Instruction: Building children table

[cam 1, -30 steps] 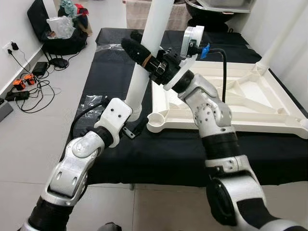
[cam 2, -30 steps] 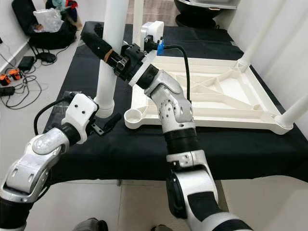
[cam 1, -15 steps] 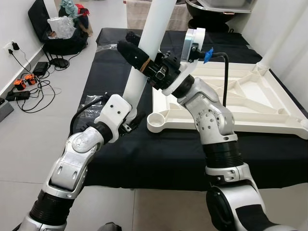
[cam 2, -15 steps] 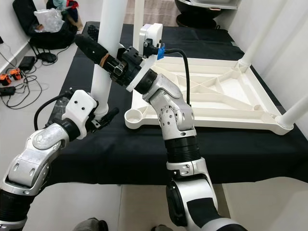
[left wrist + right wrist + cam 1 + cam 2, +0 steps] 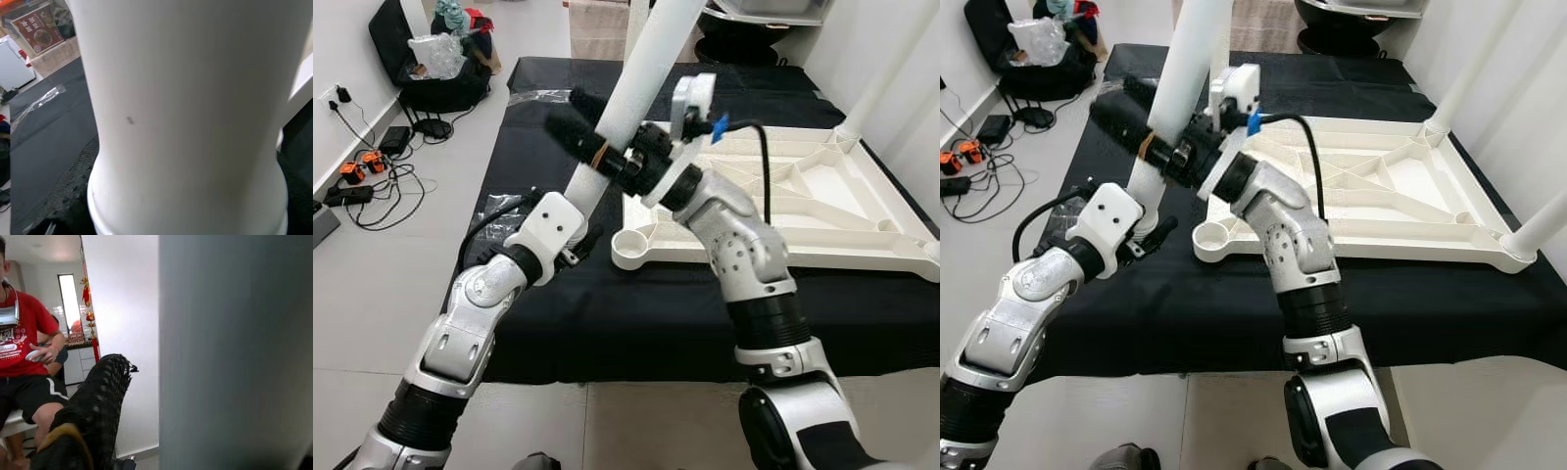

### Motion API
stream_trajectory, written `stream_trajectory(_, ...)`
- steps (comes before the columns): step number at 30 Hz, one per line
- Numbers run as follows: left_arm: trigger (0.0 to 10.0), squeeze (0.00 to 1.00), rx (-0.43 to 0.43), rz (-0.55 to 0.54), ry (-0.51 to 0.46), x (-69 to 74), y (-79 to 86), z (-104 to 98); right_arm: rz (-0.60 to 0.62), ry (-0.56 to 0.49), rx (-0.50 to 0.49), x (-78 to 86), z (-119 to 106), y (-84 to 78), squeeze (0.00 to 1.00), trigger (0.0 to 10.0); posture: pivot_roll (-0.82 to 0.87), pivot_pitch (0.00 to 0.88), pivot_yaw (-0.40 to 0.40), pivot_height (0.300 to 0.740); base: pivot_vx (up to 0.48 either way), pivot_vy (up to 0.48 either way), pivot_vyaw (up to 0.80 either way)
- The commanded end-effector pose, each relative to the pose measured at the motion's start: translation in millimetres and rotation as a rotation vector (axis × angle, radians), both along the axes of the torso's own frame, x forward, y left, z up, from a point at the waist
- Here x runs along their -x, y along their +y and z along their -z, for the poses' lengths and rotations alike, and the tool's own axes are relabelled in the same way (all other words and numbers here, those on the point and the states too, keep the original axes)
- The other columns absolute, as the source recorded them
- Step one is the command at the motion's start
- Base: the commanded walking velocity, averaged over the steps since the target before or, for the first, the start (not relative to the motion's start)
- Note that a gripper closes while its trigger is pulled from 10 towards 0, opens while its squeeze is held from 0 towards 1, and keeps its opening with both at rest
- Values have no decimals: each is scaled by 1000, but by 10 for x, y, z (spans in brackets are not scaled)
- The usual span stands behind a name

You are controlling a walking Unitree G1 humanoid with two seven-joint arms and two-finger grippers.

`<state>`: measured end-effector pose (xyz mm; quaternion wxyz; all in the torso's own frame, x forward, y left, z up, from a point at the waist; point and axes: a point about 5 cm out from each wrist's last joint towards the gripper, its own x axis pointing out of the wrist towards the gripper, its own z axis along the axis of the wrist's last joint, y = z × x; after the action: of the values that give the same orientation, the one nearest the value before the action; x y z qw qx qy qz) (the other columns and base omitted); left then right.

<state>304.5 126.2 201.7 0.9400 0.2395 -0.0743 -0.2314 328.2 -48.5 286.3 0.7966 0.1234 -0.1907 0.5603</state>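
A long white table leg leans over the black-covered table, its top tipped to the right. My right gripper is shut on the leg about mid-height, one black finger on each side. In the right wrist view a finger stands beside the leg. My left gripper sits at the leg's lower end, which its wrist hides; the left wrist view looks straight at the leg from very close. The white tabletop lies upside down, with an empty corner socket nearest the leg. Other legs stand in its far corners.
The black table cover ends just before me. Clear plastic wrap lies on the table's left side. On the floor to the left are cables and a black bag. A seated person in a red shirt is in the background.
The leg's top has swung to the right, so it leans more. My right gripper has dropped slightly with it, and my left gripper has stayed at the leg's lower end.
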Motion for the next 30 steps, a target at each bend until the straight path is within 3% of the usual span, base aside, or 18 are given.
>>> stream_trajectory(1, 10000, 0, -26, 10, -16, -4, -4, -16, -5, -10, 29, 17, 29, 26, 0, 10000, 69, 92, -71, 740, 0, 0, 0)
stream_trajectory(10, 10000, 0, -24, 23, -18, -6, -52, -18, 26, -24, 31, -2, 9, 38, 0, 10000, 67, 96, -69, 740, 0, 0, 0)
stream_trajectory(11, 10000, 0, -24, 25, -20, -3, -66, -13, 32, -27, 24, -8, -2, 37, 0, 2627, 67, 96, -69, 740, 0, 0, 0)
stream_trajectory(12, 10000, 0, -21, 31, -20, 6, -89, -6, 36, -31, 20, -12, -11, 39, 0, 0, 68, 96, -71, 740, 0, 0, 0)
stream_trajectory(17, 10000, 0, -31, 52, -23, 40, -161, 22, 51, -35, 14, -32, -28, 38, 0, 0, 67, 95, -73, 740, 0, 0, 0)
stream_trajectory(24, 10000, 0, -47, 31, -4, 40, -113, 78, 64, -36, 13, -49, -24, 17, 0, 0, 63, 95, -73, 740, 0, 0, 0)
stream_trajectory(25, 10000, 169, -33, 27, 3, 40, -100, 82, 68, -34, 11, -54, -24, 10, 0, 0, 64, 95, -73, 740, 0, 0, 0)
stream_trajectory(26, 10000, 1000, -5, 28, 10, 43, -90, 78, 70, -34, 12, -59, -20, 5, 0, 0, 64, 95, -73, 740, 0, 0, 0)
stream_trajectory(30, 10000, 1000, -6, 31, -2, 62, -80, 71, 79, -34, 8, -71, -26, -6, 0, 0, 65, 93, -73, 740, 0, 0, 0)
